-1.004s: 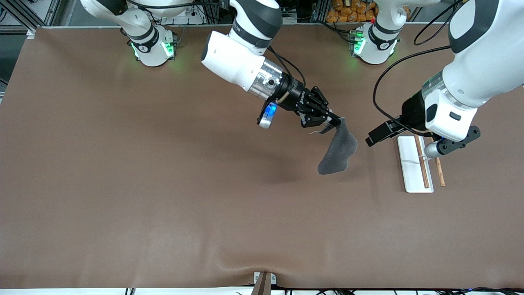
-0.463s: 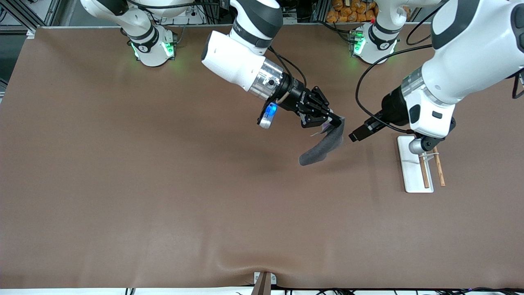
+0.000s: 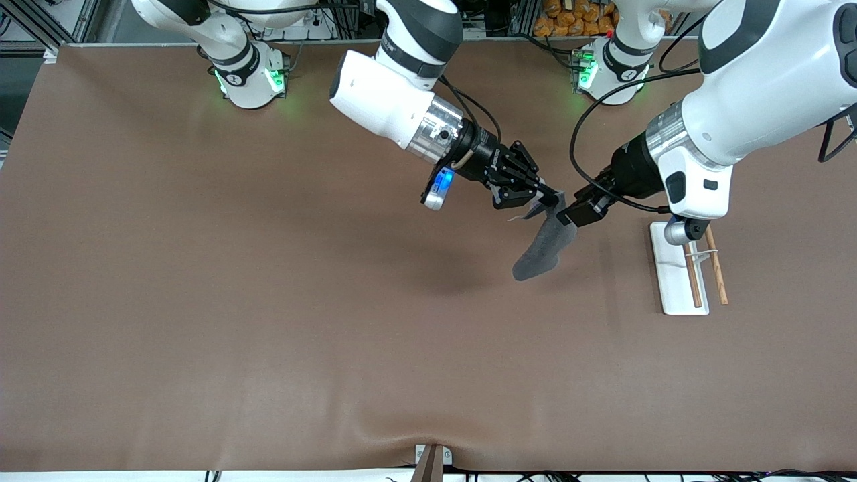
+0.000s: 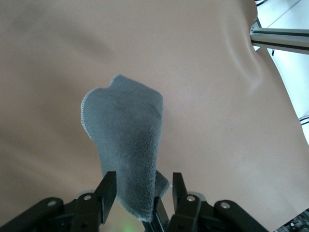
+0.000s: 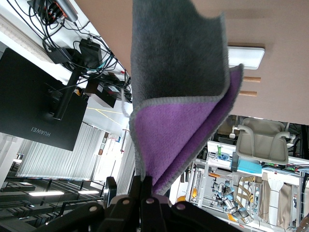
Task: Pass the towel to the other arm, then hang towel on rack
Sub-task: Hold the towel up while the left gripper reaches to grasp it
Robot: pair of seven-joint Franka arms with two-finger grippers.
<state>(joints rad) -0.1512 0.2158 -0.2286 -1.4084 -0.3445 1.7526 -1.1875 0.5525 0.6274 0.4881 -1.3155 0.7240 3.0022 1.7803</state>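
Presently, the right end effector [image 3: 550,197] is over the middle of the table [image 3: 268,301], toward the left arm's end, its arm reaching in from about 11 o'clock in the front view. Its jaws are clamped tight on the top edge of the towel [image 3: 543,248]. The right wrist view confirms the pinch, with the cloth folded there so that a grey face and a purple face both show. The towel hangs clear of the table, trailing from the grip toward about 7 o'clock in the front view. The left end effector [image 3: 569,215] meets it from about 2 o'clock, also in the air over the table and just beside the right end effector. In the left wrist view its fingers [image 4: 107,188] stand apart on either side of the towel's upper part: one is against the cloth edge, and the other has a visible gap to it, so the jaws straddle the cloth without pinching it. The rack [image 3: 671,281] stands on the table at about 4 o'clock from the towel, toward the left arm's end. Its white base plate lies flat, with two brown rods [image 3: 696,284] running side by side above it. No cloth is on the rods.
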